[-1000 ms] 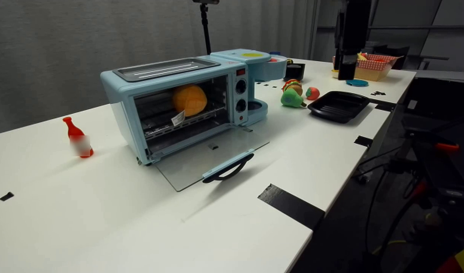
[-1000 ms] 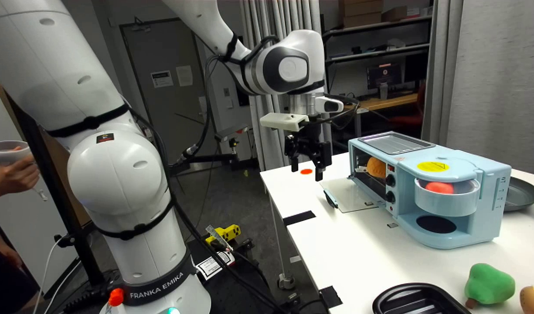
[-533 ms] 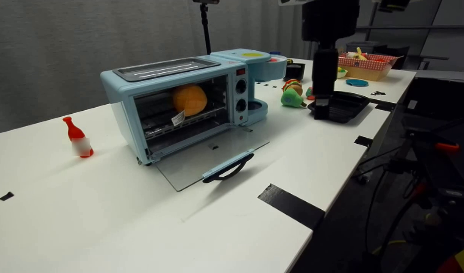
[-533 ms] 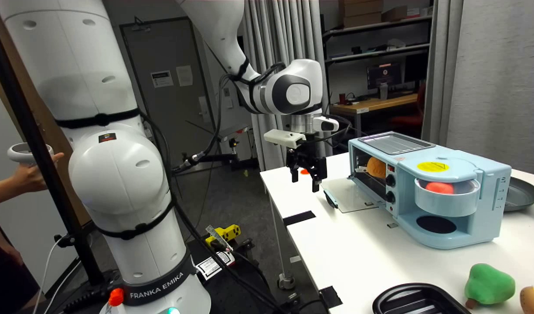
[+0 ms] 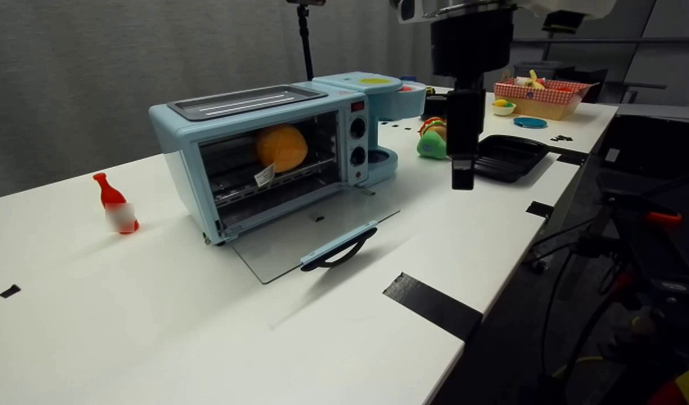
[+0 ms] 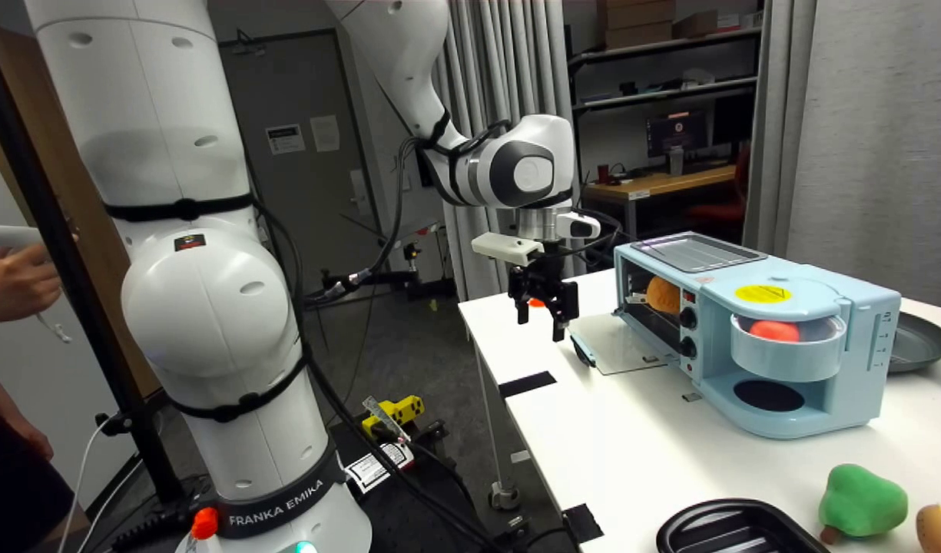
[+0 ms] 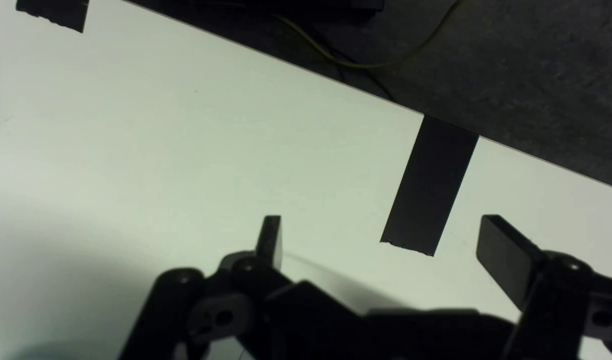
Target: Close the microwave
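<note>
In an exterior view, a red bottle (image 5: 117,208) stands on the bench (image 5: 153,315) well left of the jaws. Nearer, also to their left and apart from them, is the light-blue microwave (image 5: 274,119), an orange plush toy (image 5: 281,147) inside, its glass door (image 5: 299,239) let down and the dark handle (image 5: 340,249) to the jaws' lower left. A green toy (image 5: 431,145) shows just left of the jaws, partly hidden behind them. The jaws hang above the bench, spread wide apart; in the wrist view, a strip of black tape (image 7: 428,190) shows between them. To their right, partly behind them, lies a black tray (image 5: 510,160); farther back on that side, a blue disc (image 5: 530,122) and a red-checked basket (image 5: 546,101).
</note>
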`<state>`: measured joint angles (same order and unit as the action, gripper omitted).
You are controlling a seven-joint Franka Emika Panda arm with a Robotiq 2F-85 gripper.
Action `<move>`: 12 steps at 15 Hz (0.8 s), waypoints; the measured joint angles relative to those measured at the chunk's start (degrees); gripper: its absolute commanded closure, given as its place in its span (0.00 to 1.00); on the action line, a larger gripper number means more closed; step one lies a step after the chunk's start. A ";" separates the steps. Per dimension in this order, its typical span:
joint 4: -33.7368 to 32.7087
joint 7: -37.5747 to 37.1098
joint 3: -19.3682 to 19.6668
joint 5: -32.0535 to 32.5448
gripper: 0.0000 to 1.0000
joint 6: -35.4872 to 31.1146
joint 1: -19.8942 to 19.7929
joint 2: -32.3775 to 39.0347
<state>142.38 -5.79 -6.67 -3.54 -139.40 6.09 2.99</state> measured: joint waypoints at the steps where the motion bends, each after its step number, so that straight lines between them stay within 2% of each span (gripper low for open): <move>1: 0.00 0.05 0.00 0.00 0.00 0.00 0.00 0.03; 6: -0.41 0.17 -0.83 -3.63 0.00 -1.22 0.21 2.70; 12: -2.24 -2.77 -2.25 -8.43 0.00 -8.39 1.39 9.66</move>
<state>140.14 -8.56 -8.92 -11.97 -147.80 7.47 12.65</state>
